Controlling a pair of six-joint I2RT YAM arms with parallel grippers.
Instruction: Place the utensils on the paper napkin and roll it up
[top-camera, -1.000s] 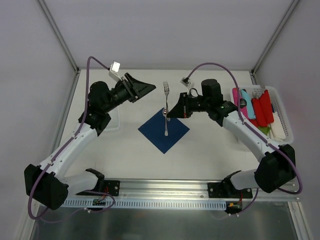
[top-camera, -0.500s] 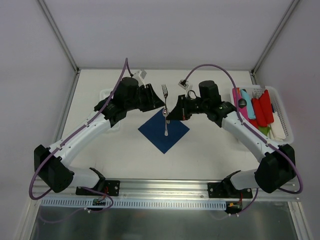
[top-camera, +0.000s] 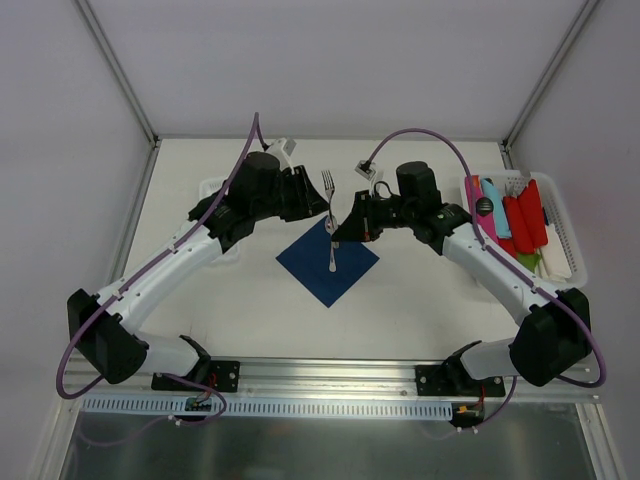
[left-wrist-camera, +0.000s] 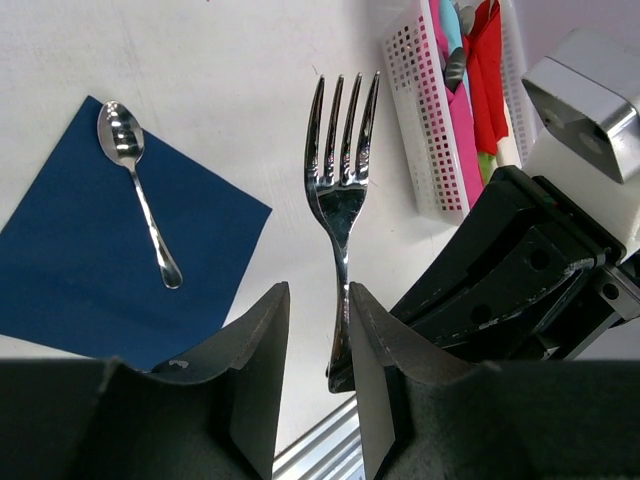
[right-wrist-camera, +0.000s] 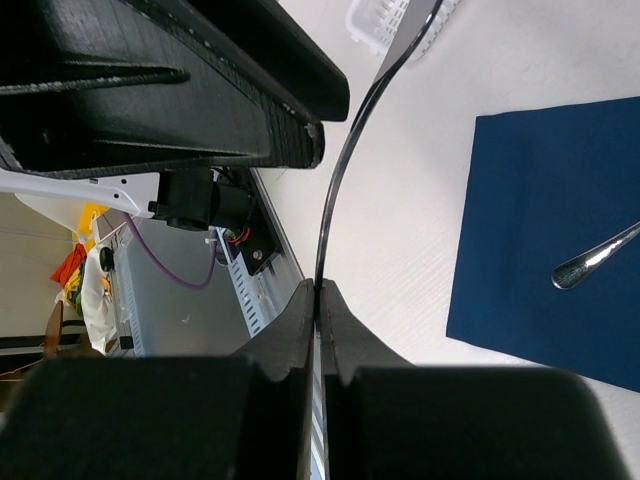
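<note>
The dark blue paper napkin (top-camera: 308, 272) lies flat at mid-table with a silver spoon (top-camera: 332, 252) on it, bowl away from the arms. Above its far corner a silver fork (top-camera: 329, 186) hangs in the air, tines away from the arms. My right gripper (top-camera: 341, 227) is shut on the fork's handle end (right-wrist-camera: 334, 170), which runs out from its closed jaws (right-wrist-camera: 319, 286). My left gripper (left-wrist-camera: 318, 290) straddles the same handle (left-wrist-camera: 341, 270): the handle lies against one finger and a gap shows at the other, so it is open. Spoon (left-wrist-camera: 140, 200) and napkin (left-wrist-camera: 70, 270) lie to the left of the fork in the left wrist view.
A white perforated basket (top-camera: 563, 236) at the right table edge holds red, pink and turquoise folded cloths. A second white tray (top-camera: 228, 247) lies under my left arm. The two gripper bodies sit close together over the napkin's far corner.
My left arm came down and a little right to the fork, and its jaws narrowed around the handle. The right arm and fork barely shifted.
</note>
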